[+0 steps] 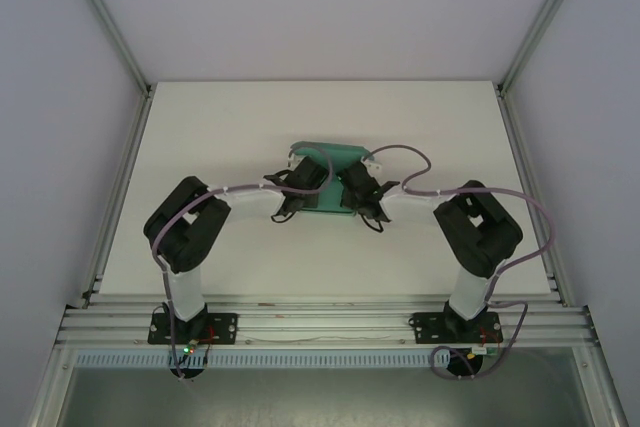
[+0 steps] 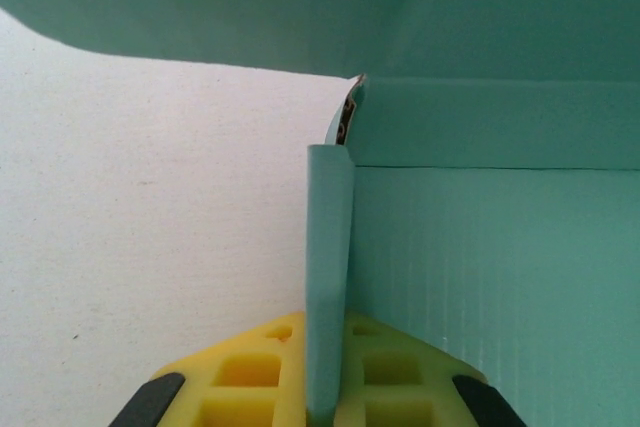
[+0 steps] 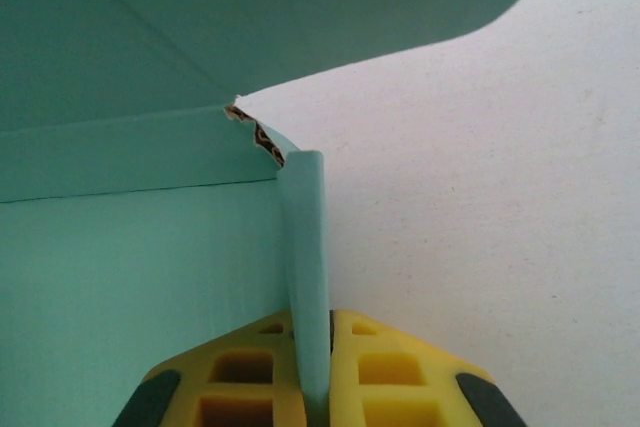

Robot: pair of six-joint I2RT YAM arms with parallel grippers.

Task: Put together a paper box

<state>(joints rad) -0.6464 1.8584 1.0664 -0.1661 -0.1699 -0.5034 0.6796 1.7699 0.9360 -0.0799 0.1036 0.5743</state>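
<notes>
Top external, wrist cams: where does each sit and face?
Top external: above, behind the bases, looking down on table; left arm, right arm reach the paper box.
Left wrist: looks along left jaws, shut on the box's left wall.
Right wrist: same along right jaws, on the right wall.
Shared: all three show the paper box.

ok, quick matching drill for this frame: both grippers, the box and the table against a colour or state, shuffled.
1. left gripper
2. right gripper
3. paper box
4. table

A. white
B. teal-green
C. shut on the box's right side wall
D. shut on the box's left side wall

Pairs: 1-D, 2-C, 3-B, 4-A
</notes>
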